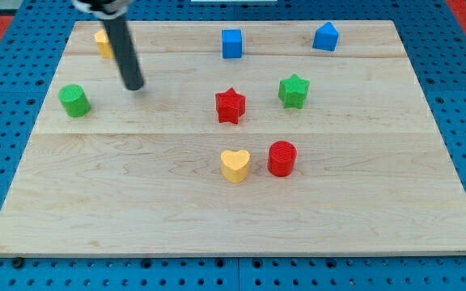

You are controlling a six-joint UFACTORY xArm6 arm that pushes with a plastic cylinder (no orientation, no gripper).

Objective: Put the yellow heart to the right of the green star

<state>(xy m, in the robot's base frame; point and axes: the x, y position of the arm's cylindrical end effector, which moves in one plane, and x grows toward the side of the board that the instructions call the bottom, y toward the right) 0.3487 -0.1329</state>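
The yellow heart [235,165] lies below the board's middle, with a small clear gap to the red cylinder [282,158] on its right. The green star [294,90] sits up and to the right of the heart, right of the red star [230,105]. My tip [134,85] is at the upper left of the board, far left of both the heart and the green star, between the green cylinder [74,100] and the red star. It touches no block.
A yellow block [103,42] sits at the top left, partly hidden behind the rod. A blue cube [231,43] and a blue triangular block [325,36] stand along the top edge. The wooden board [395,194] lies on a blue pegboard.
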